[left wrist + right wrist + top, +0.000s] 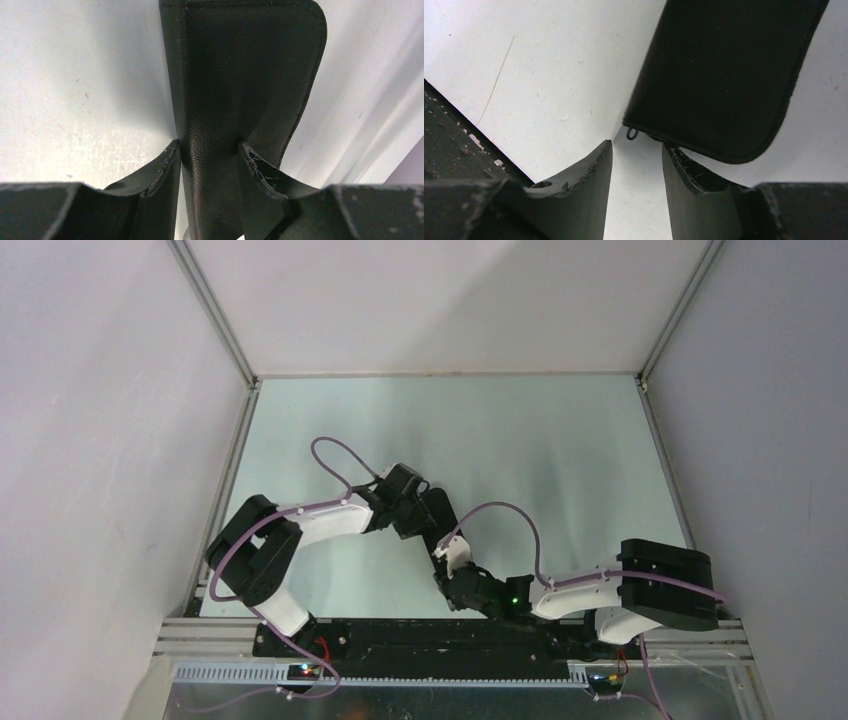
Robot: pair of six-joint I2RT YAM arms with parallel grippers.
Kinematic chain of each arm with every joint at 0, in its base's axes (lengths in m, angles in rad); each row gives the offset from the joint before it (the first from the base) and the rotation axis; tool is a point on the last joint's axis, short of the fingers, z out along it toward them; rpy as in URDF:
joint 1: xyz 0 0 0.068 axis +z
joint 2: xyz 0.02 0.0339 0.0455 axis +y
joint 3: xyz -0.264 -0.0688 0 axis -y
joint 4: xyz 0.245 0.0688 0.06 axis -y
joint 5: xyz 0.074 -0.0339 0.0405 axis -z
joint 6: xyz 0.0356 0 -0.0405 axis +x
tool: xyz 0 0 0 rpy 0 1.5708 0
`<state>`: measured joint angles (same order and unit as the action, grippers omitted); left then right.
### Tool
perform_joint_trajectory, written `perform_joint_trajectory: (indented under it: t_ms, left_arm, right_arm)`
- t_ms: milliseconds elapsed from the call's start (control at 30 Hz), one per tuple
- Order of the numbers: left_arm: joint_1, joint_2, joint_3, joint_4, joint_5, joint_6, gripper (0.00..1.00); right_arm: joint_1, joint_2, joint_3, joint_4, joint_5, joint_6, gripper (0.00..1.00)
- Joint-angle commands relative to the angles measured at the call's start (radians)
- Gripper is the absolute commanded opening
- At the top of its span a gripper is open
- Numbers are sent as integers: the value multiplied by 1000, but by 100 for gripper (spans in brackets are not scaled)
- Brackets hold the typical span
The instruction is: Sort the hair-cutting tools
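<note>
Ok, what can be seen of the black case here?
The black case is slim, oblong and matte, with a leather-like grain, a stitched edge and rounded corners. The left pincer is clamped on one end of it. A small metal zip pull sits at a corner, just ahead of the open right pincer, which does not visibly touch it. White table lies beneath.

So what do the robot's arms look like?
The left arm and right arm are white tubes with chunky black joints. A purple cable loops along each, and a green light glows on the right one. The fingers are dark, curved, scuffed.
</note>
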<state>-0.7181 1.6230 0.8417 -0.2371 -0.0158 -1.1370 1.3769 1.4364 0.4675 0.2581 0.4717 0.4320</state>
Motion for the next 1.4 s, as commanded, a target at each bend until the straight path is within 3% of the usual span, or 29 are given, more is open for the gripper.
perform_joint_trajectory:
  t_ms: [0, 233, 433, 567, 1033, 1367]
  left_arm:
    - [-48, 75, -60, -91, -26, -36, 31]
    - [-59, 84, -67, -70, -16, -70, 30]
    - [-67, 89, -65, -70, -20, -72, 30]
    - [-65, 95, -55, -81, -28, -64, 30]
    - [-56, 153, -11, -133, -90, 5, 30]
    - [-54, 158, -24, -133, -98, 31, 30]
  right_arm:
    - [18, 26, 43, 91, 65, -15, 45]
    - [32, 57, 74, 61, 121, 8, 42]
    - [30, 96, 113, -28, 176, 64, 23]
    - [28, 86, 121, -103, 151, 91, 0]
    - [33, -27, 102, -500, -90, 261, 0]
    - [25, -105, 74, -610, -13, 387, 0]
